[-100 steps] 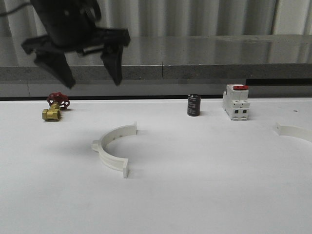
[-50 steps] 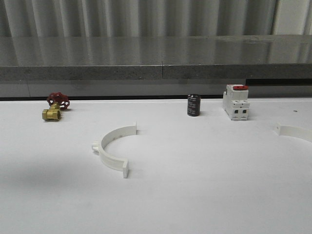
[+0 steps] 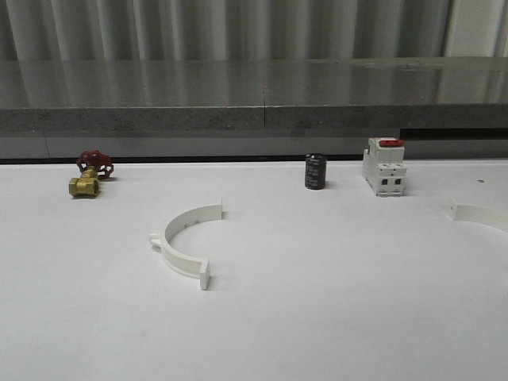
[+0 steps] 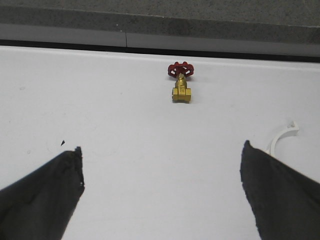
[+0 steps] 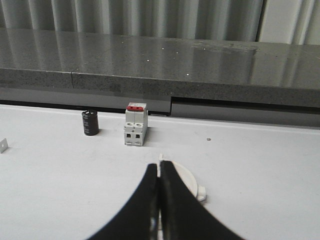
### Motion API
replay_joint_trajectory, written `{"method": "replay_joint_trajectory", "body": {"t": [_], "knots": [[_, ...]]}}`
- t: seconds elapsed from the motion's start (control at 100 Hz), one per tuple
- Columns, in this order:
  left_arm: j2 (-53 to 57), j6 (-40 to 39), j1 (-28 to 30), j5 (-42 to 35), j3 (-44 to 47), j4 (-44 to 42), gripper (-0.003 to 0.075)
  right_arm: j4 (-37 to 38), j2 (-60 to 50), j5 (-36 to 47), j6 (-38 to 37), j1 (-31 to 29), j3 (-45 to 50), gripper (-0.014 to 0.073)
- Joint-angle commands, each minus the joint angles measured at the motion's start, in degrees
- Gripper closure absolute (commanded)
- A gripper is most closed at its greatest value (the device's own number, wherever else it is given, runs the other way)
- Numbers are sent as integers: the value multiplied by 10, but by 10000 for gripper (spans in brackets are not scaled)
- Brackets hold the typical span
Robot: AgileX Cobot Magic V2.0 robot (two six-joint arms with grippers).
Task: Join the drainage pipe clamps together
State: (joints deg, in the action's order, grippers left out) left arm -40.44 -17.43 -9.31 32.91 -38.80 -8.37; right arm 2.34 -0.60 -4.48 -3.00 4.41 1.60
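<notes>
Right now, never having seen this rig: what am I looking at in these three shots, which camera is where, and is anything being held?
It is a two-armed table robot, each arm ending in a two-finger gripper.

The front view looks forward over the white table. On it lie one white half-ring clamp, a second half-ring clamp at the right edge, a brass valve with a red handwheel at far left, a black cylinder and a white breaker with a red switch.

The left wrist view comes from a camera on the left arm. The left gripper has its dark fingers wide apart with nothing between them, above bare table with the valve beyond.

The right wrist view comes from the right arm. The right gripper has its fingers pressed together, just in front of the second clamp. Nothing is held; the clamps lie far apart, not joined.
</notes>
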Motion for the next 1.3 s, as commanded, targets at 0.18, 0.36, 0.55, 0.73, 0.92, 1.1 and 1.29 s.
{"method": "replay_joint_trajectory", "body": {"t": [0.18,0.36,0.55,0.73,0.92,1.1,1.29], "knots": [[165,0,2,-39,85,4,99,5,-12,45,2,-1,-9,661],[240,0,2,-15,111,4,138,5,-12,52,2,-1,-9,661],[276,0,2,-2,120,4,393,5,-12,56,2,-1,-9,661],[278,0,2,-2,120,4,731,-3,-12,38,-2,-1,-28,661],[278,0,2,-2,120,4,740,-27,7,-46,-12,-1,-94,661],[278,0,2,-2,120,4,740,-33,101,-130,-82,-1,-190,661],[278,0,2,-2,120,4,740,-33,239,-225,-84,-1,-295,661]]}}
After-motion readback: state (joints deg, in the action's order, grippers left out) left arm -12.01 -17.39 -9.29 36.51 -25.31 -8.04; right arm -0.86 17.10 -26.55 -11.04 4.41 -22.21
